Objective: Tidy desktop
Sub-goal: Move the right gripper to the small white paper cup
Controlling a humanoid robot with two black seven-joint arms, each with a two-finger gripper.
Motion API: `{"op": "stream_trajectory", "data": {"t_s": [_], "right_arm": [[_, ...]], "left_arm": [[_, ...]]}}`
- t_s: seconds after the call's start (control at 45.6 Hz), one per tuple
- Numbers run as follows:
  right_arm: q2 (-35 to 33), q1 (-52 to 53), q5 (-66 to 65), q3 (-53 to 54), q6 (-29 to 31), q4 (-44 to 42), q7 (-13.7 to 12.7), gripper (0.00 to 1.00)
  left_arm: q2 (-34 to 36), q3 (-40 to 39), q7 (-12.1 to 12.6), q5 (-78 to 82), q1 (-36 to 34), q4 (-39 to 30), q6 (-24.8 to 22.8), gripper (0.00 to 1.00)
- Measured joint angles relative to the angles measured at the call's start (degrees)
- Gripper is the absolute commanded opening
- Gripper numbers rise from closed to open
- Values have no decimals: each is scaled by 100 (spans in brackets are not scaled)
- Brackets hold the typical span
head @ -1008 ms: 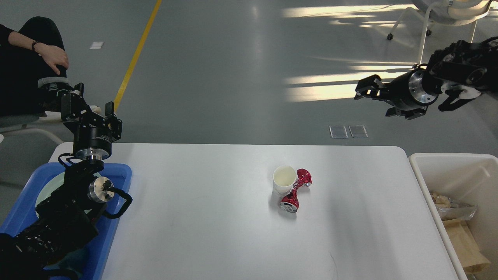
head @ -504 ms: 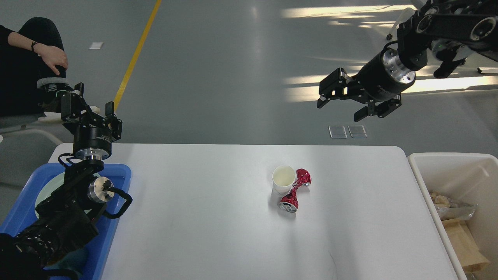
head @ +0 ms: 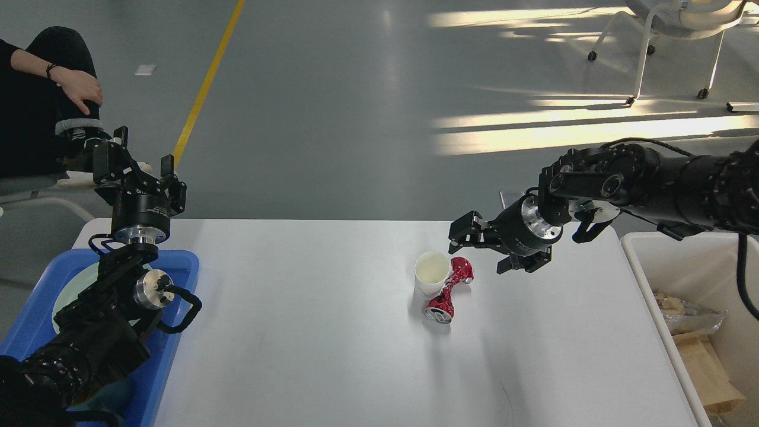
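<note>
The white desktop (head: pixel 308 332) fills the lower middle of the head view. An upright white paper cup (head: pixel 432 273) stands near its centre. A crushed red can (head: pixel 449 292) lies against the cup's right side. My right gripper (head: pixel 476 254) is open and empty, low over the table just right of the can and cup, pointing left at them. My left gripper (head: pixel 143 157) is open and empty, held upright above the far left corner of the table, over the blue tray.
A blue tray (head: pixel 184 261) with a pale plate (head: pixel 68 293) sits at the left edge under my left arm. A white bin (head: pixel 682 243) with paper and plastic waste (head: pixel 694 332) stands off the right edge. A seated person (head: pixel 35 89) is at far left.
My right arm has swung down and to the left from high at the right, and its open gripper now hangs close to the can and cup. The left arm, cup and can have not moved.
</note>
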Motion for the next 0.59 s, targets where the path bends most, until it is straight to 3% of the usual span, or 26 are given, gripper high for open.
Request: {"op": "stream_trajectory", "data": {"t_s": [0.11, 0.241, 0.592], "right_arm": [[141, -346, 3, 17, -660, -111, 0, 96], [254, -640, -6, 20, -1295, -134, -2, 89], [491, -1192, -21, 252, -1920, -430, -1, 85]], "left_arm": [[2, 0, 0, 0, 0, 0, 0, 97], [5, 0, 0, 0, 0, 0, 0, 97], [5, 0, 0, 0, 0, 0, 0, 97]]}}
